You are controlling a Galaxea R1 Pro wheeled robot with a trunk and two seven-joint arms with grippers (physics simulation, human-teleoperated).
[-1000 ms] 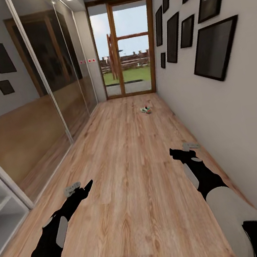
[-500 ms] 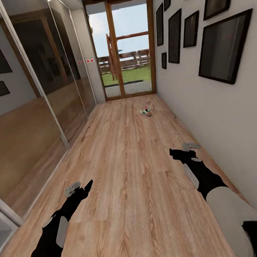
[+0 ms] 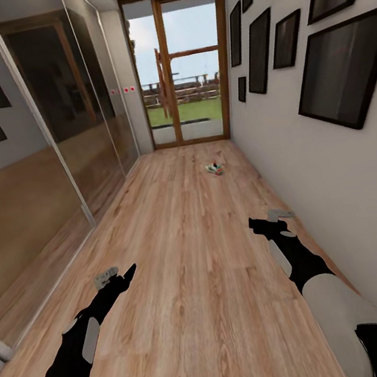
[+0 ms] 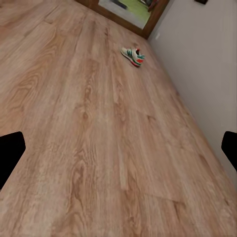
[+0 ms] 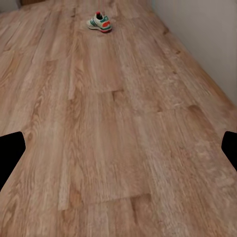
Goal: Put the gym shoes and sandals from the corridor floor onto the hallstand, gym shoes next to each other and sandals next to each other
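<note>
One gym shoe (image 3: 214, 168), white with green stripes and a red-orange patch, lies on the corridor floor (image 3: 186, 244) far ahead, close to the right wall. It appears again in the left wrist view (image 4: 133, 56) and the right wrist view (image 5: 99, 22), well beyond the fingers. My left gripper (image 3: 114, 274) (image 4: 121, 150) and right gripper (image 3: 268, 221) (image 5: 121, 148) hover low over bare planks, both open and holding nothing. The sandals and the hallstand are out of view.
Mirrored sliding wardrobe doors (image 3: 49, 132) line the left side. The right wall (image 3: 334, 175) carries dark picture frames. A glazed wooden door (image 3: 182, 66) closes the far end. The corridor is narrow, with open floor between me and the shoe.
The whole view has shifted forward along the corridor: the white shelving at the lower left has slid out of the picture. Both arms keep the same pose.
</note>
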